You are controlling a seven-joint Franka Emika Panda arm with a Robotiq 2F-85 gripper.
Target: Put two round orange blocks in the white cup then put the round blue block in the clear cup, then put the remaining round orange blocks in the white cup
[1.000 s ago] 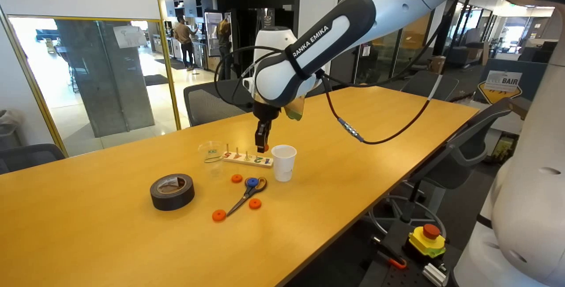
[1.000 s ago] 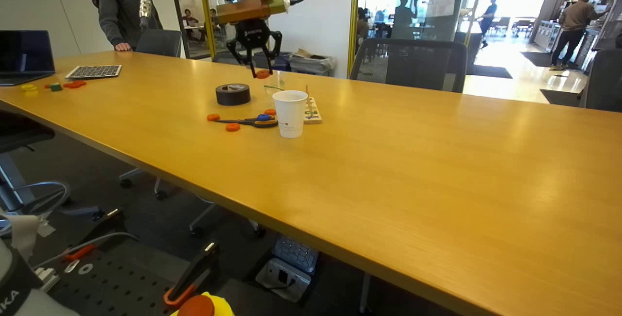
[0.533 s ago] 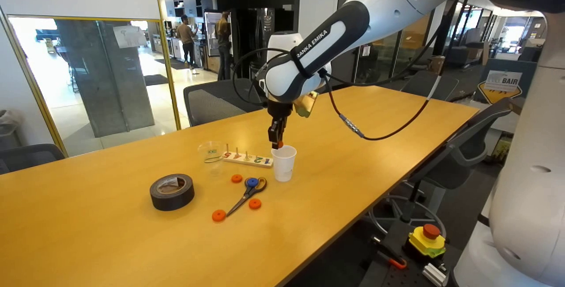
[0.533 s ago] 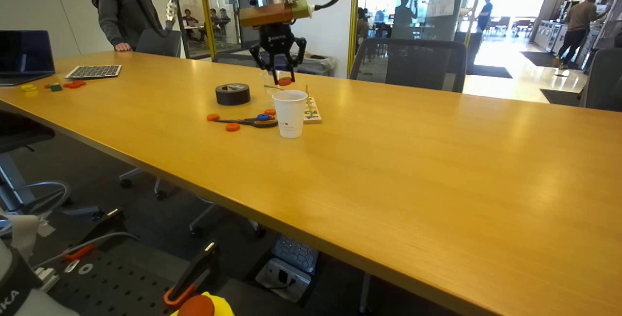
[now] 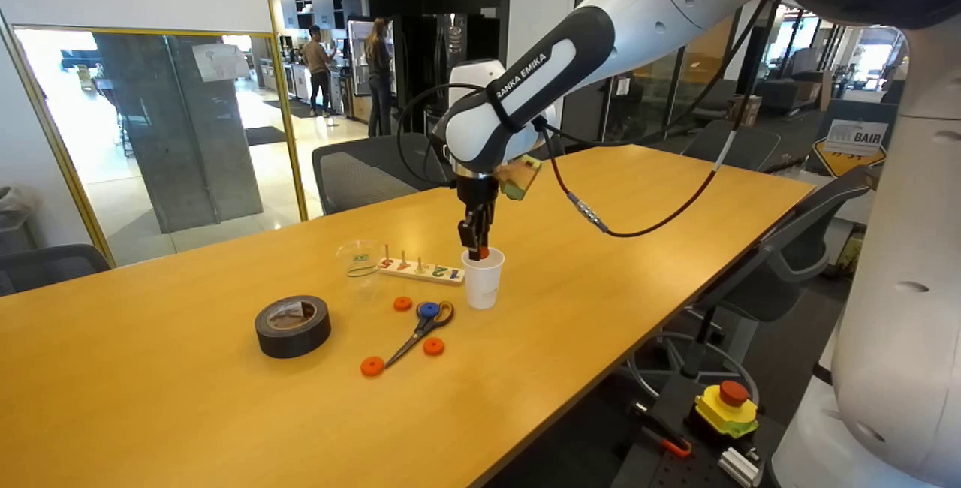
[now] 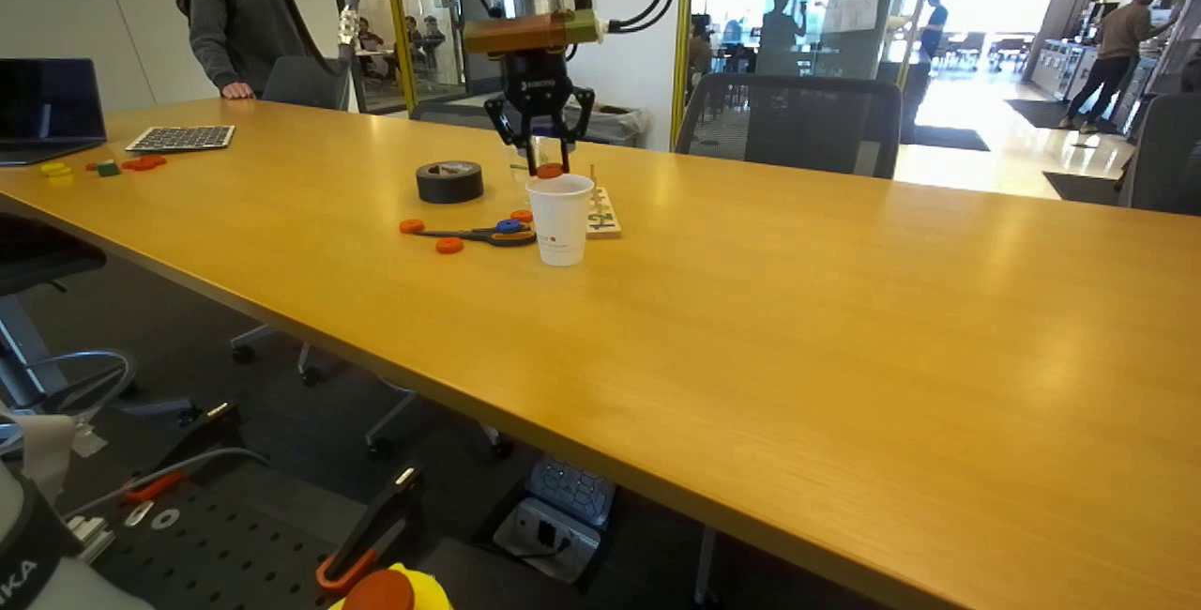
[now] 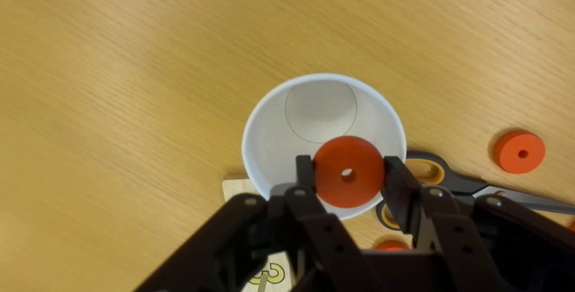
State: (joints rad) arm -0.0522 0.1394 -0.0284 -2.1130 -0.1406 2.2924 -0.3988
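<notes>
My gripper is shut on a round orange block, gripped at its sides. In the wrist view the block covers part of the mouth of the white cup; bare white bottom shows beyond it. The fingertips reach the cup's rim in both exterior views. Three more orange blocks lie on the table: a far one, a near one and one by the scissors' tip. The round blue block rests on the scissors' handle. Faintly visible, the clear cup stands left of the white cup.
Orange-and-black scissors lie beside the white cup. Behind it is a wooden peg board with numbers. A black tape roll sits at the left. Farther off are a laptop and small coloured pieces.
The gripper has carried the orange block sideways to the white cup and lowered it to the rim. The cups, the other blocks and the scissors have stayed in place.
</notes>
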